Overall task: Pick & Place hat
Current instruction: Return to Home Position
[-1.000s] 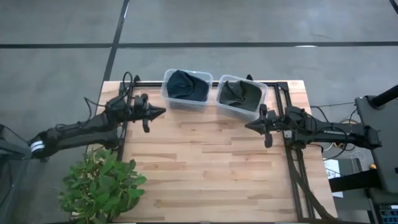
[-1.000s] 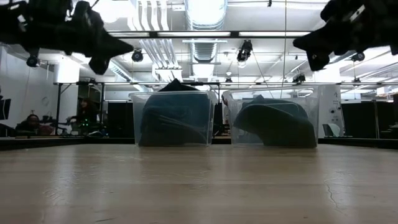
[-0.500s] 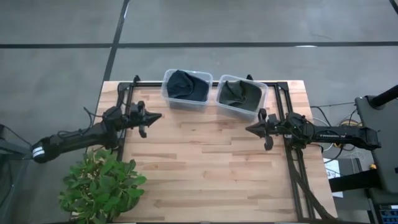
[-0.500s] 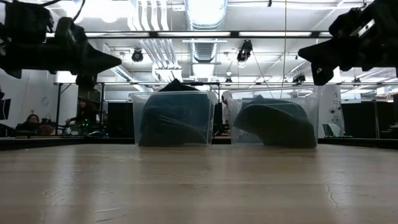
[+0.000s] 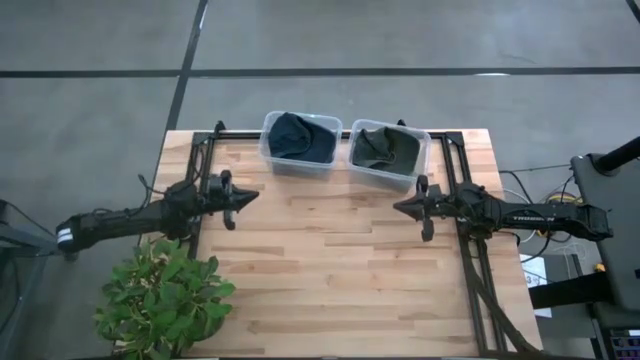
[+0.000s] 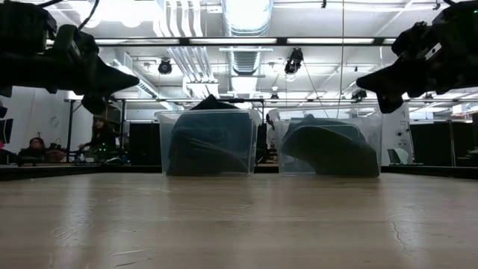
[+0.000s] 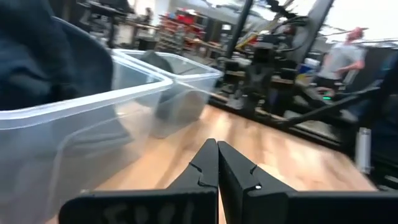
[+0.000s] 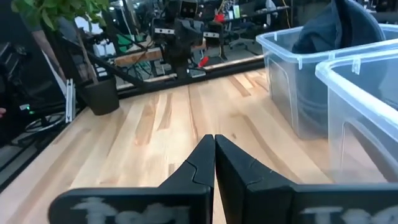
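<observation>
Both arms are easing lower over the table. Left gripper and right gripper are hanging pressed together, empty. Caps are sitting inside the left bin and right bin, maybe several each.

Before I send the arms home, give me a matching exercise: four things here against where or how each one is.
1 left gripper
2 right gripper
3 potted plant
4 right bin

A holds a gray cap
B table's near-left corner
C shut, close to right bin
D shut, over table's left side

Pairs: 1-D, 2-C, 3-B, 4-A
</observation>
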{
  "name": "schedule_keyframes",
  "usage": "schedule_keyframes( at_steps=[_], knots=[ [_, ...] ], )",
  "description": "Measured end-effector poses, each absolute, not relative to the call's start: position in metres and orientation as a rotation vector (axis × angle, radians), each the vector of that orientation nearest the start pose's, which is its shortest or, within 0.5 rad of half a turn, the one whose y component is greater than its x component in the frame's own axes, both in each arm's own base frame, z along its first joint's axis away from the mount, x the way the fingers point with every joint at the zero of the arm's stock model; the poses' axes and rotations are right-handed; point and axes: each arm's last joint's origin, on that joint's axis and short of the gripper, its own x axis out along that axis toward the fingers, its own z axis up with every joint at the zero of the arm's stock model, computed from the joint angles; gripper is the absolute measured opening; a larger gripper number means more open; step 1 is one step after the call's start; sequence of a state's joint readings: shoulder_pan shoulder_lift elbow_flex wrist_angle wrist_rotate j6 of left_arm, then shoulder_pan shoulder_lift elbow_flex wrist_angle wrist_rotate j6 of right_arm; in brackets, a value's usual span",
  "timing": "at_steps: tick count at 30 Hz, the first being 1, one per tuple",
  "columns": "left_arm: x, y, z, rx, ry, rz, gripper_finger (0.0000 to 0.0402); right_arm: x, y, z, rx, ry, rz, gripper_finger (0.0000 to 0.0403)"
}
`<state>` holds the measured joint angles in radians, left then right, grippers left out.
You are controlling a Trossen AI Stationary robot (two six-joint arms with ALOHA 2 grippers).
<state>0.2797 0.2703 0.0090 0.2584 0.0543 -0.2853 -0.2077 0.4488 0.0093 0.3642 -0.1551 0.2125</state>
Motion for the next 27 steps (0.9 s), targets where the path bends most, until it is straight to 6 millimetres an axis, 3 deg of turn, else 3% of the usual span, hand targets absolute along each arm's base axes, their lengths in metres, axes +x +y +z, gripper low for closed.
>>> schedule_keyframes(
  at_steps=[5,27],
  knots=[
    [0.1109,0.0287,0.1657,-0.263,-0.009,0.295,0.0,0.1234,-0.0214,0.158,0.229,0.097,-0.063,0.0009],
    [0.1112,0.0272,0.1656,-0.291,-0.013,0.282,0.0,0.1234,-0.0214,0.1575,0.23,0.105,-0.062,0.0009]
  ],
)
